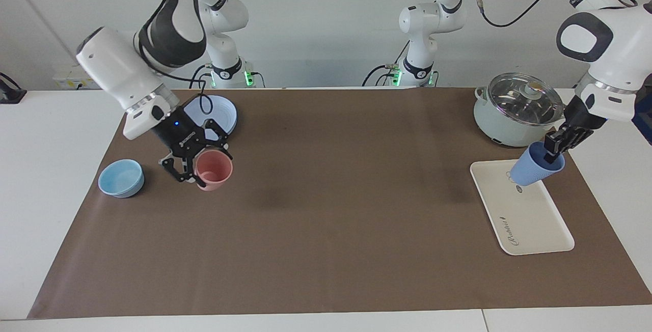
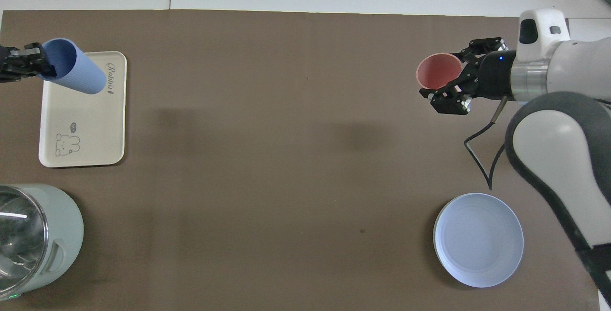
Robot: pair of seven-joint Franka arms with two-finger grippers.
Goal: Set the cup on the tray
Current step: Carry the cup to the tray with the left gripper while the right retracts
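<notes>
The periwinkle cup [image 1: 530, 171] [image 2: 79, 68] hangs tilted over the cream tray [image 1: 532, 222] [image 2: 83, 125], at the end with the lettering. My left gripper [image 1: 553, 155] [image 2: 29, 61] is shut on its rim, one finger inside the cup. The tray lies flat on the brown mat at the left arm's end of the table. My right gripper [image 1: 197, 167] [image 2: 459, 76] holds a pink tumbler [image 1: 218, 170] [image 2: 437, 71], low over the mat between the bowl and the plate.
A pale green pot with a glass lid [image 1: 517, 113] [image 2: 28, 242] stands beside the tray, nearer to the robots. A round blue plate [image 1: 219, 110] [image 2: 477, 239] and a light-blue bowl [image 1: 121, 177] sit at the right arm's end.
</notes>
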